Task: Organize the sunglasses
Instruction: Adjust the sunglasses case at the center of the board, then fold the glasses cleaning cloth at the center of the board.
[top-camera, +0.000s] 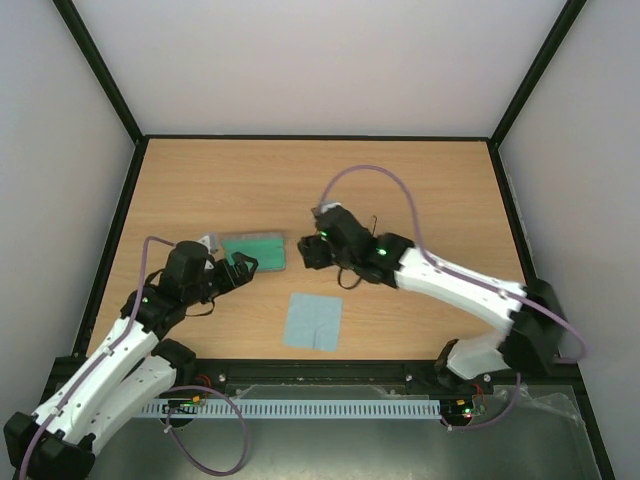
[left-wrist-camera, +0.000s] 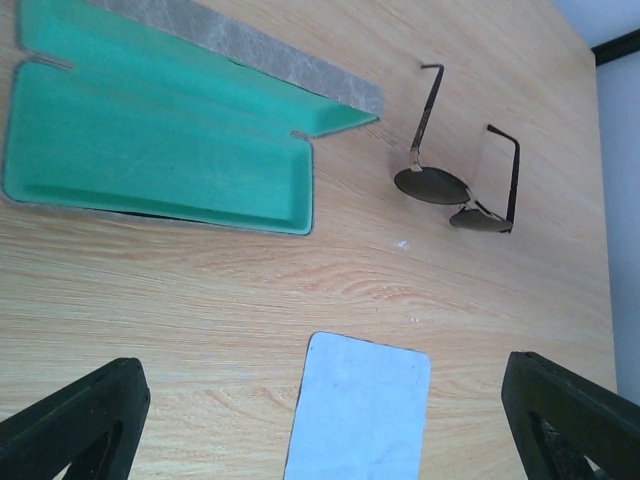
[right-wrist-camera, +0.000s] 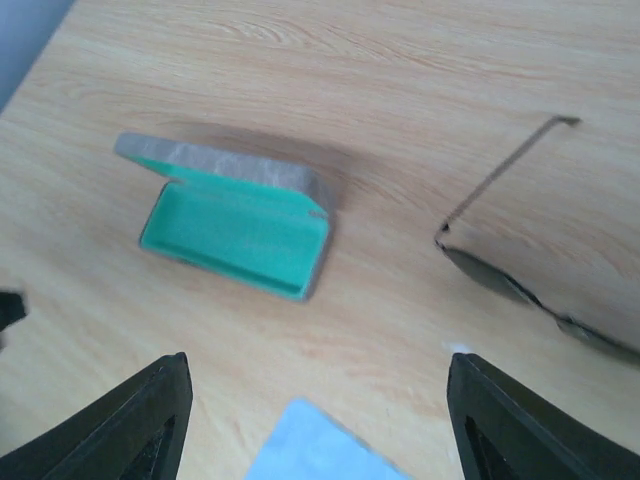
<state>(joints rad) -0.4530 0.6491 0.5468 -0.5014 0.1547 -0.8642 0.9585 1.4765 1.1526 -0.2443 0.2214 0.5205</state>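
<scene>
Wooden table (top-camera: 400, 180) — left gripper (left-wrist-camera: 322, 368), right gripper (right-wrist-camera: 318, 365) spread wide, empty.

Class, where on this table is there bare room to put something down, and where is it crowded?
The far half of the table, beyond the case and the sunglasses, is bare. A narrower strip lies between case and cloth. Crowded: the middle, where those three sit close.

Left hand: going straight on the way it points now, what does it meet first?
Probably the cloth, lying flat on the table, centred between the left hand's fingers. The case and sunglasses sit beyond, off to either side. Depth is unclear.
</scene>
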